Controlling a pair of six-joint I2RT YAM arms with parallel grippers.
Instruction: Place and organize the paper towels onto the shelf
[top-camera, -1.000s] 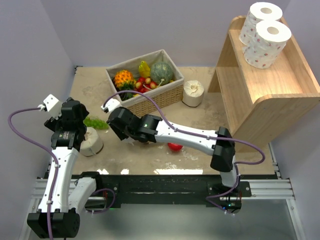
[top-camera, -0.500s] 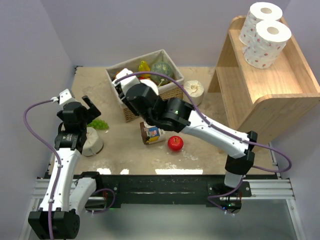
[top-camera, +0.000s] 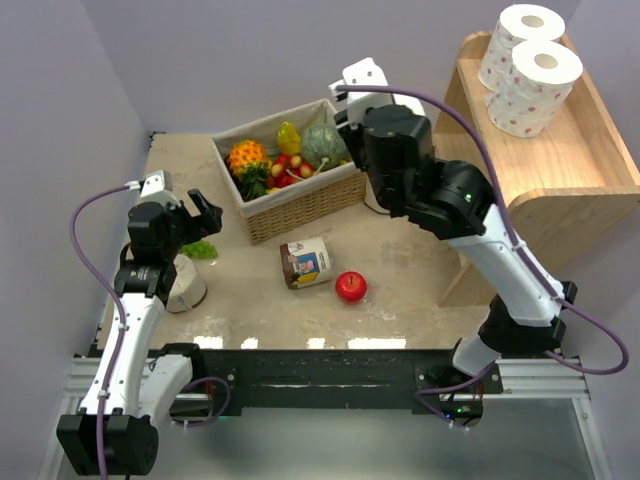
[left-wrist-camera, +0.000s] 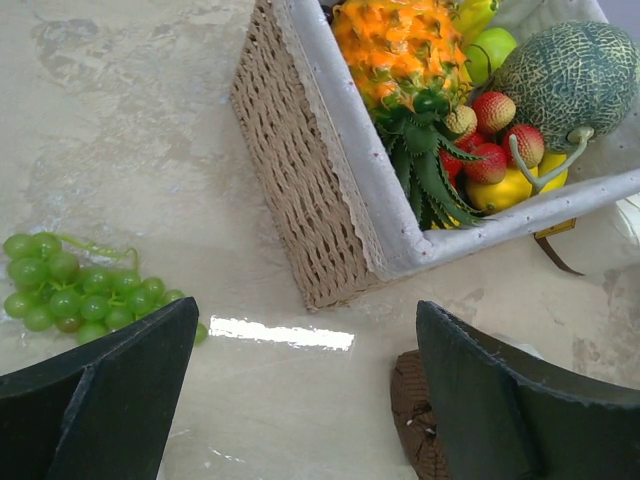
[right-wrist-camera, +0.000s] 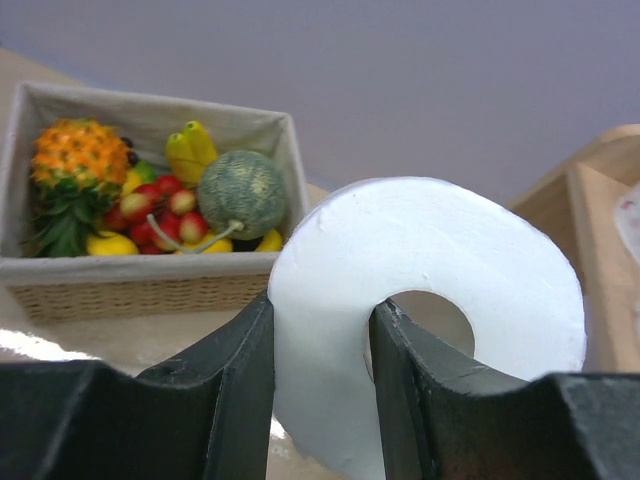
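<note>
While the right end effector (right-wrist-camera: 322, 335) hangs raised over the far part of the surface (top-camera: 410, 265), between the basket (top-camera: 300, 200) and the shelf (top-camera: 540, 165), it grips a plain white roll (right-wrist-camera: 480, 270). One of its fingers (right-wrist-camera: 225, 400) presses the outside of the roll's wall and the other reaches into the hollow centre, so the wall is pinched in a narrow gap. From the wrist camera the roll faces end-on, with the basket behind it on one side and a wooden side panel of the shelf on the other. From above, the arm hides most of this roll.

The shelf stands at the far right corner of the surface. On its top tier two dotted rolls (top-camera: 535, 85) stand upright with their hollow centres up, touching, one behind the other.

Near the left edge the left end effector (left-wrist-camera: 307, 320) is spread wide with nothing between its fingers. It faces the near left corner of the basket, with the grapes (left-wrist-camera: 70, 295) lying just off one finger. A cream roll (top-camera: 187, 287) stands on the surface close to the left edge, right beside the left arm and partly covered by it.

Toward the middle of the surface a jar (top-camera: 308, 262) lies on its side, and an apple (top-camera: 350, 286) rests just beside it, a little nearer the near edge.
</note>
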